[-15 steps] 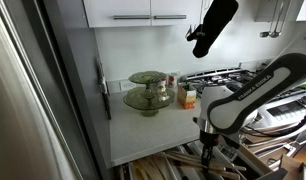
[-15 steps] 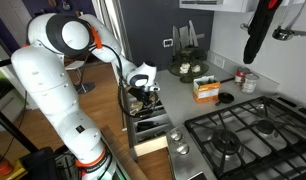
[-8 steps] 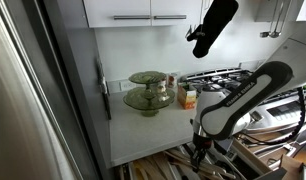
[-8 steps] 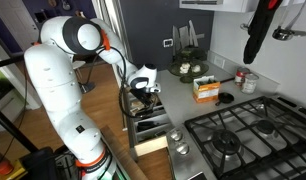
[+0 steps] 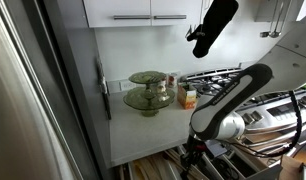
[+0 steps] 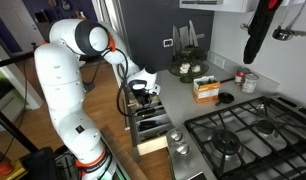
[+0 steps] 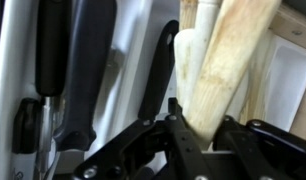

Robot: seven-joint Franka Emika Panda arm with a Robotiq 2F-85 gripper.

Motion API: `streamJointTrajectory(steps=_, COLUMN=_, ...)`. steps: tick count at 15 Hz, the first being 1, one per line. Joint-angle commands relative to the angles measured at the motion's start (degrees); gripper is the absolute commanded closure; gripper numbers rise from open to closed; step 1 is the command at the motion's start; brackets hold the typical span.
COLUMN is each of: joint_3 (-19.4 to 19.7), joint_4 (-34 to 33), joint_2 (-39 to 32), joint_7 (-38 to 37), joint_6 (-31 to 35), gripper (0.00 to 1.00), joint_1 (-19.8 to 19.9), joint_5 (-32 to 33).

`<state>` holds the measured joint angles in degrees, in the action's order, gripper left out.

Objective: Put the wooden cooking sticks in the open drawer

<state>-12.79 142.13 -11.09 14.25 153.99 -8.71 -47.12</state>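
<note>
Black-handled utensils fill the left compartments of the wide, divided open drawer. To their right, the black two-finger gripper sits low in the drawer. Its fingers are clamped on the light tan wooden cooking sticks, held lengthwise, probably to drop between dividers.

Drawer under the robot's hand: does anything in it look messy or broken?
Nothing looks broken or spilled. The wooden sticks in the gripper sit slanted and overlapping, unlike the dark-handled utensils lying straighter beside them.
</note>
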Motion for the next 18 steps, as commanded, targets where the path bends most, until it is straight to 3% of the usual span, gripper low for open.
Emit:
streamJointTrajectory(steps=1, joint_3=-1.52, joint_4=-1.50, joint_2=-2.10, joint_7=0.62, joint_6=2.56, gripper=0.94, joint_1=1.02, joint_5=-8.36)
streamJointTrajectory(steps=2, joint_3=-1.48, joint_4=-1.57, joint_2=-2.22, joint_7=0.66, joint_6=3.18, gripper=0.94, joint_1=0.90, joint_5=-9.72)
streamJointTrajectory(steps=3, joint_3=-1.30, joint_4=-1.24, joint_2=-2.06, joint_7=0.33, joint_6=4.71, gripper=0.49, joint_1=0.57, joint_5=-10.62)
streamJointTrajectory(steps=5, joint_3=-1.16, joint_4=-0.63, joint_2=-1.35, joint_7=0.75, joint_6=7.33, gripper=0.42, joint_1=0.20, joint_5=-12.22)
streamJointTrajectory(steps=10, joint_3=-0.87, joint_4=1.87, joint_2=1.64, joint_7=0.98, joint_6=10.60, gripper=0.04, joint_1=0.05, joint_5=-10.78)
streamJointTrajectory(steps=14, joint_3=-0.26, joint_4=5.46, joint_2=4.97, joint_7=0.08, joint_6=7.11, gripper=0.00, joint_1=-0.10, joint_5=-6.49)
streamJointTrajectory(steps=18, joint_3=0.48, joint_4=10.39, joint_2=10.27, joint_7=-1.46, joint_6=0.40, gripper=0.00, joint_1=-0.03, joint_5=2.13)
